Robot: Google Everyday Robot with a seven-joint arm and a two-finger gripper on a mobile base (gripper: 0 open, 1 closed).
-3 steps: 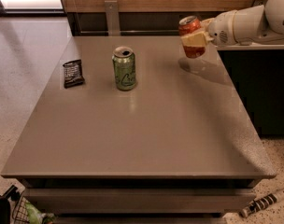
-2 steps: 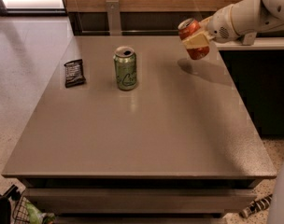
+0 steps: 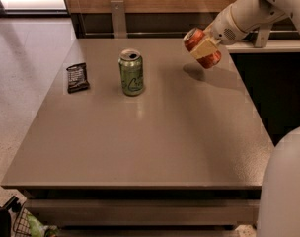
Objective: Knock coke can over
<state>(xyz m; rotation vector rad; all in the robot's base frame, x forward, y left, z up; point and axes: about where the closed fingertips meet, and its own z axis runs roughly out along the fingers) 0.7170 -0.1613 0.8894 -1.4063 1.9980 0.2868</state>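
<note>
My gripper is clamped around the red-orange aluminium Coca-Cola can, tilted and apparently lifted above the grey table at far right; tipping step, next needs lowering sideways and release

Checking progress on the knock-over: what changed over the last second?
The gripper, still clamped on the red-orange aluminium coke can, tilted it further, top leaning left, and carried it slightly lower above the grey table. The green drink can and dark snack wrapper stayed put.
</note>
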